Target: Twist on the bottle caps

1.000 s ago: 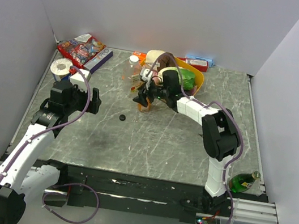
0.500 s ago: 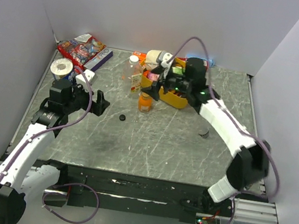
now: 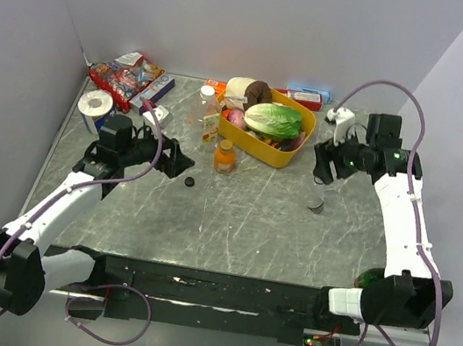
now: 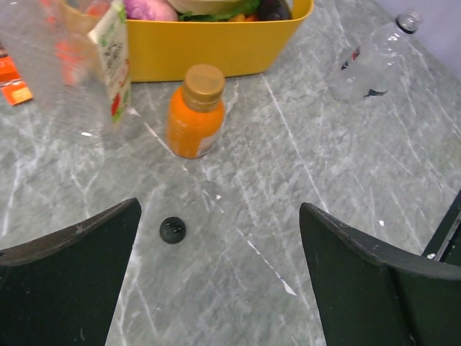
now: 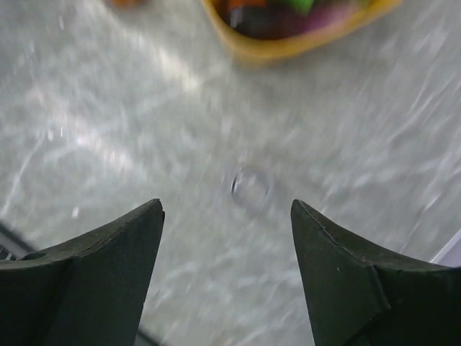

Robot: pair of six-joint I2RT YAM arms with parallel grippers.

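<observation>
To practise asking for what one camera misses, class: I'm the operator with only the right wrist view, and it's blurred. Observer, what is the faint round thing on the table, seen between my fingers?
Observer: The top view shows a clear greyish bottle standing alone on the table, near the yellow tub.
Operator: Is there a loose cap anywhere?
Observer: Yes, a black cap lies flat on the table, far over by the left fingers, which are open and hold nothing.
Operator: And the orange bottle?
Observer: The orange bottle stands upright with its gold cap already on.
</observation>
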